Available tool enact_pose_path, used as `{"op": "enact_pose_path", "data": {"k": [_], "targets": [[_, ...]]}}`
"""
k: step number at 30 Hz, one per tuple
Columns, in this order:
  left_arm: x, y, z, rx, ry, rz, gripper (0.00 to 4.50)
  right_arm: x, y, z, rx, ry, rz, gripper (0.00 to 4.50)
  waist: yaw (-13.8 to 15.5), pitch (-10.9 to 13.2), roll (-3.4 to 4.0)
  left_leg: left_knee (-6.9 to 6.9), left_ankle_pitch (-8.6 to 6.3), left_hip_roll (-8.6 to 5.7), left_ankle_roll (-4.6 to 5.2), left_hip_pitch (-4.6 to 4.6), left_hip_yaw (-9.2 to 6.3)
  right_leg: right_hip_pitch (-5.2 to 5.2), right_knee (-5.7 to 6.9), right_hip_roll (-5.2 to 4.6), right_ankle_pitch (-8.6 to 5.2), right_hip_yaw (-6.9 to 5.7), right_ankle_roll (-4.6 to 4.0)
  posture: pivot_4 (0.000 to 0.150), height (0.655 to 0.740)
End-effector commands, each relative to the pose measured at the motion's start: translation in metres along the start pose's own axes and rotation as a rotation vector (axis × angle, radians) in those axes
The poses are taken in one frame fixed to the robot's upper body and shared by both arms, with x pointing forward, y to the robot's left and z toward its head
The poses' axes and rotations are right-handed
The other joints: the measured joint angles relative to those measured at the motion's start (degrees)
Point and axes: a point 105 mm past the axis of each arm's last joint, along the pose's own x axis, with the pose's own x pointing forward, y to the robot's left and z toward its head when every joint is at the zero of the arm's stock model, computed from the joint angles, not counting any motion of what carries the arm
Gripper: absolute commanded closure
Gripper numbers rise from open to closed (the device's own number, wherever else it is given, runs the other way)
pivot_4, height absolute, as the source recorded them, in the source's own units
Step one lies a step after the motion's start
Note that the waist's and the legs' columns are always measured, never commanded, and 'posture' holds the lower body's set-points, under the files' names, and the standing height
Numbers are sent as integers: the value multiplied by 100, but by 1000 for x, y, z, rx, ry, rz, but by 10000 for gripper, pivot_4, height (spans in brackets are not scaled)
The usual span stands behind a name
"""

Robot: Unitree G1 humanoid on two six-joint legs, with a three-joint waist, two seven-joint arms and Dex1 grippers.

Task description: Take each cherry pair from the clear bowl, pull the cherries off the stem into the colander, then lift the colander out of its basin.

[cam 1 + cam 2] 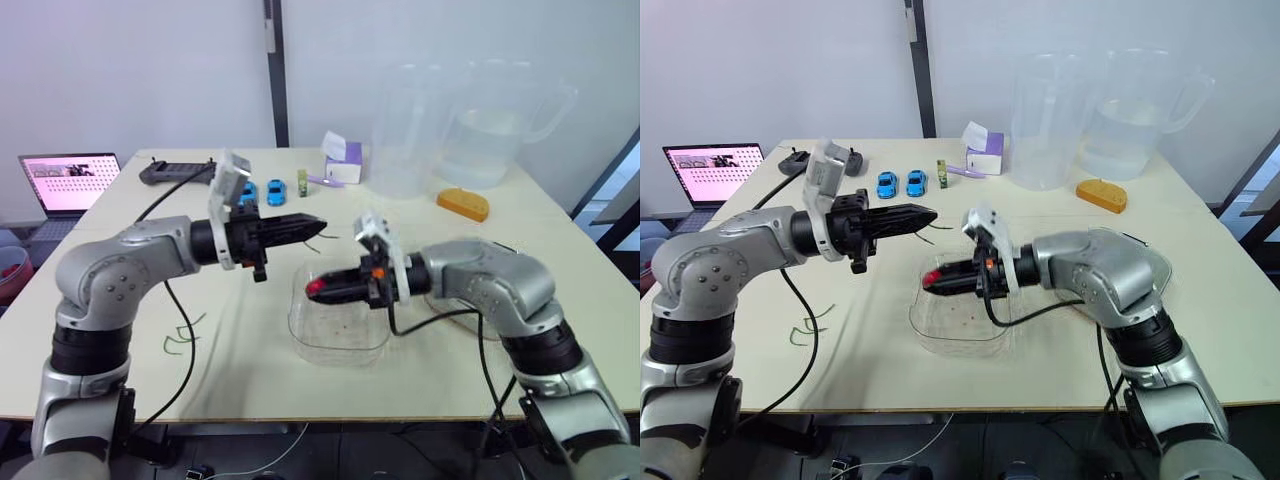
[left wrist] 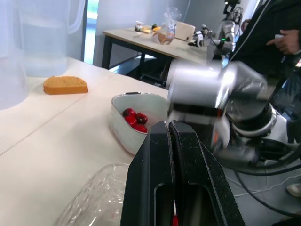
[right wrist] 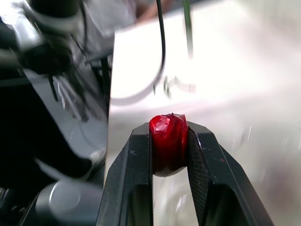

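Note:
My right gripper (image 1: 316,288) is shut on a red cherry (image 3: 168,143) and hovers over the clear bowl (image 1: 300,330) at the table's centre. Up and to the left of it, above the table, my left gripper (image 1: 318,224) is shut. A thin green stem (image 1: 325,238) pokes out at its tip. In the left wrist view, the white colander (image 2: 122,134) holds several red cherries (image 2: 135,121), with my right arm just past it.
Loose green stems (image 1: 185,335) lie on the table at the left. At the back stand two clear jugs (image 1: 405,130), an orange sponge (image 1: 463,204), a purple box (image 1: 343,160), toy cars (image 1: 260,192) and a black controller (image 1: 175,172). A laptop (image 1: 70,180) sits off the table's left.

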Motion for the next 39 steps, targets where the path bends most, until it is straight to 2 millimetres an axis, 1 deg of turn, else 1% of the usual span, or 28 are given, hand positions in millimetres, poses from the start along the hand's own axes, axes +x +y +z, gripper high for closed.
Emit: {"op": "enact_pose_path", "data": {"k": [1, 3, 6, 8, 11, 14, 16, 17, 19, 22, 24, 26, 30, 32, 34, 39], "targets": [[-4, -5, 15, 67, -34, -1, 45000, -8, 4, 16, -65, -39, -4, 37832, -9, 0, 0, -1, 0, 0, 0, 0, 0, -1, 0, 0, 0, 0, 0, 1500, 7371], [-5, -4, 14, 65, -32, 2, 45000, -13, 5, 21, -61, -63, -5, 37832, -3, 0, 0, -3, 0, 1, 0, 0, -1, -1, 0, 2, 0, 0, 0, 1500, 7371], [-6, -5, 13, 62, -31, 6, 45000, -27, 5, 28, -64, -90, -22, 37832, 4, 0, 0, -2, 0, 1, 0, 0, -1, 0, -1, 1, 0, 0, 0, 1500, 7371], [-8, -5, 12, 60, -29, 12, 45000, -43, -1, 30, -78, -84, -68, 37832, 19, 0, 0, 0, 0, 1, 0, 0, -2, 3, -2, 1, 0, -2, 0, 1500, 7371], [-12, -4, 9, 55, -21, 23, 45000, -81, -26, 28, -98, -34, -234, 37832, 31, 0, 0, 1, 0, 0, 0, 0, -3, 6, -4, -2, 0, -1, 0, 1500, 7371], [-18, -3, 6, 51, -12, 39, 45000, -129, -51, 19, -119, 59, -422, 37832, 31, 0, 0, 0, -1, -4, 1, 0, 3, 6, -7, -1, 0, -1, 0, 1500, 7371], [-20, -2, 5, 49, -10, 44, 45000, -148, -61, 13, -131, 108, -492, 37832, 17, 0, 0, -3, -1, -3, 2, 0, 8, 4, -8, -1, 0, 0, 0, 1500, 7371], [-21, -2, 3, 49, -7, 48, 45000, -159, -66, 8, -138, 145, -531, 37832, 13, 0, 0, -5, -2, -2, 3, 0, 14, 3, -7, -1, 0, 1, 0, 1500, 7371], [-23, -1, 0, 46, -2, 60, 45000, -189, -79, -9, -135, 251, -645, 37832, -7, 0, 0, -8, -1, 1, 3, 2, 22, 0, -8, 0, 0, 5, 0, 1500, 7371], [-25, -2, -2, 43, 0, 69, 45000, -217, -87, -27, -120, 360, -726, 37832, 2, 1, 1, -14, -1, 3, 3, 4, 42, -6, -7, 0, 0, 12, 0, 1500, 7371], [-26, -3, -6, 40, 11, 77, 45000, -233, -86, -41, -102, 432, -752, 37832, 4, 1, 1, -14, -1, 5, 2, 4, 43, -6, -7, 0, 0, 15, 0, 1500, 7371], [-28, -3, -8, 37, 20, 84, 45000, -242, -83, -51, -73, 481, -751, 37832, 4, 1, 1, -15, -1, 5, 2, 4, 43, -6, -7, 0, 0, 17, 0, 1500, 7371], [-30, -3, -9, 35, 20, 93, 45000, -248, -78, -61, -30, 532, -743, 37832, 8, 1, 1, -13, -1, 6, 2, 4, 42, -6, -8, 0, 0, 18, 0, 1500, 7371], [-30, -2, -10, 32, 20, 97, 45000, -248, -78, -64, -27, 551, -738, 40128, 6, 1, 1, -12, -1, 6, 2, 4, 42, -6, -8, 0, 0, 19, 0, 1500, 7371], [-32, -2, -11, 23, 18, 103, 45000, -247, -79, -61, -34, 540, -739, 41164, 6, 1, 1, -14, -1, 7, 2, 4, 42, -7, -8, 0, 0, 18, 0, 1500, 7371], [-37, 1, -17, 1, 13, 130, 45000, -242, -76, -40, -64, 485, -712, 41313, 11, 2, 3, -14, -1, 8, 2, 4, 42, -8, -9, 0, 0, 20, 0, 1500, 7371]]}}
